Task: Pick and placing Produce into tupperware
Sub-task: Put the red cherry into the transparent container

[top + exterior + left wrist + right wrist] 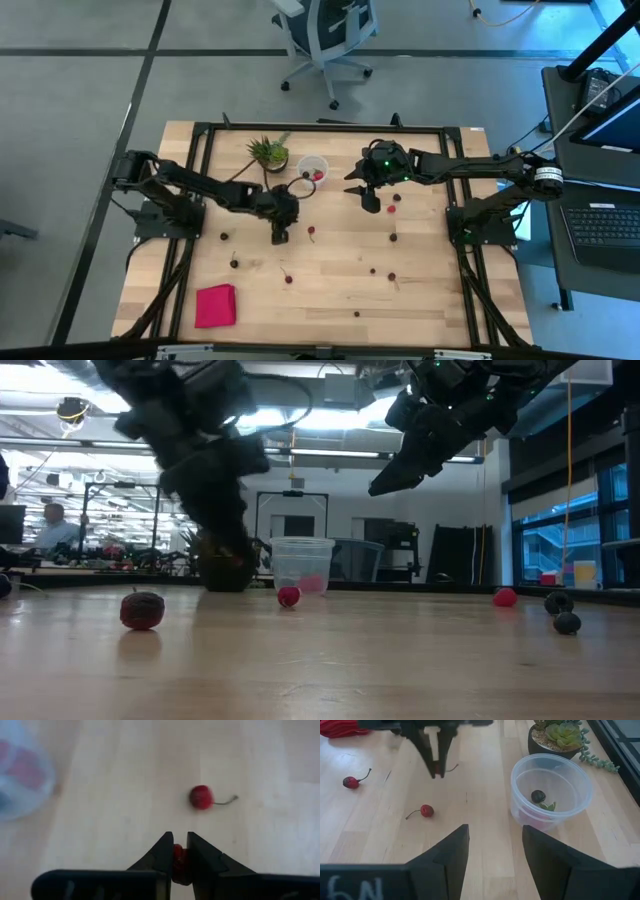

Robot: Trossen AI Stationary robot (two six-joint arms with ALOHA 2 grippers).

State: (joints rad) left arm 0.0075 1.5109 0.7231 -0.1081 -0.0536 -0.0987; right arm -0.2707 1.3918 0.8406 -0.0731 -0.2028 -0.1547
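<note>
We see the left end effector (180, 851) clamped on a cherry (179, 865) low over the desk (420, 290); right end effector (494, 851) spread apart nr the tupperware (551, 795), w/ fruit inside; other cherries (311, 231) scattered.

One tupperware (313, 167), one plant (270, 152), one cloth (215, 305).

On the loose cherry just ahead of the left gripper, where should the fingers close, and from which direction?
Grip the cherry across its round body, from straight above. Its thin stem lies flat on the table to one side, so set the fingers crosswise to it. The left gripper already holds a fruit; the open right gripper is free.
</note>
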